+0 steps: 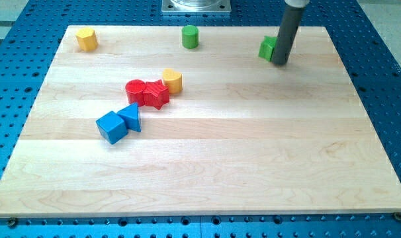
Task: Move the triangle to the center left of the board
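The blue triangle [131,117] lies left of the board's middle, touching a blue cube [111,127] on its left. My tip [280,63] is at the view's top right, far from the triangle, right beside a green block [267,49] that it partly hides.
A red cylinder [135,88] and a red star-shaped block [155,94] sit just above the triangle, with a yellow block [172,80] at their right. A yellow hexagonal block [87,39] is at the top left. A green cylinder [190,36] is at the top middle. The wooden board [207,172] lies on a blue perforated table.
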